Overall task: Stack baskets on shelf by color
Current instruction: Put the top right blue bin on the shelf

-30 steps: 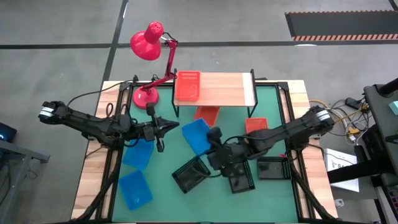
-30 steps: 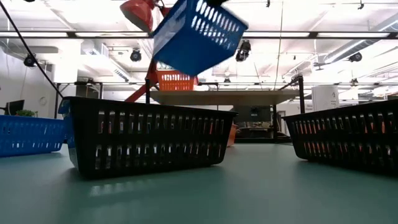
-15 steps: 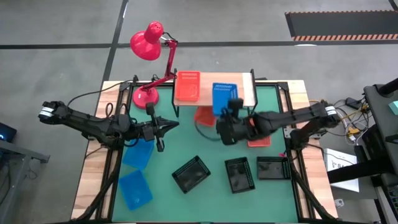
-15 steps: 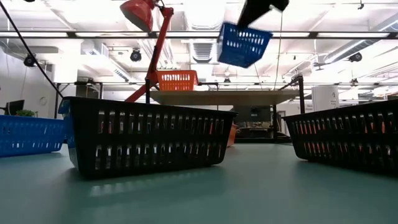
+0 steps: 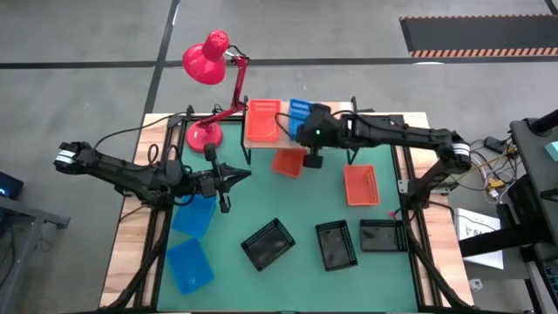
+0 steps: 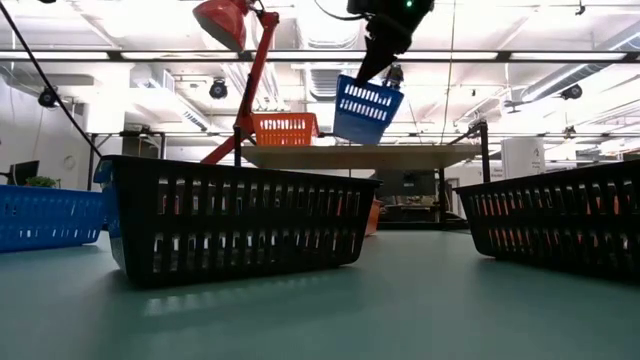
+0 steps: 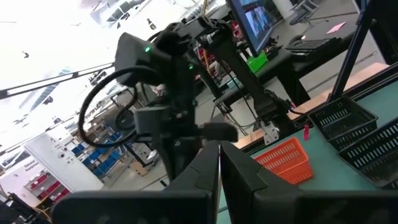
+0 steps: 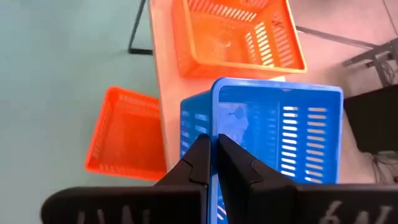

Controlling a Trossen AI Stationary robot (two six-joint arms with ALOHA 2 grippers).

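Note:
My right gripper point(image 5: 309, 131) is over the light-wood shelf point(image 5: 336, 126) at the table's far side, shut on a blue basket point(image 5: 299, 111) that hangs above the board beside an orange basket point(image 5: 262, 120) standing on the shelf. A second orange basket point(image 5: 289, 161) lies on the table under the shelf's near edge, a third point(image 5: 361, 184) to its right. Three black baskets point(image 5: 336, 245) sit in a row near the table's near edge, and two blue ones point(image 5: 193, 216) lie at the left. My left gripper point(image 5: 242, 174) is shut and hovers left of centre. My right gripper pinches one side wall of the blue basket at its rim point(image 8: 214, 130), with one finger point(image 8: 198, 163) outside the wall and the other inside. The basket point(image 6: 367, 108) is lifted clear above the shelf point(image 6: 400, 155) and hangs tilted below the fingers.
A red desk lamp point(image 5: 207, 59) stands at the shelf's left end, its base point(image 5: 205, 135) on the table. The shelf board right of the blue basket is bare wood. Cables and the arms' frames run along the table's left and right edges.
My right gripper has carried the blue basket from above the table's middle up and toward the far edge, ending over the shelf next to the orange basket. The basket has stayed tilted in the hold. The orange basket on the right now shows uncovered.

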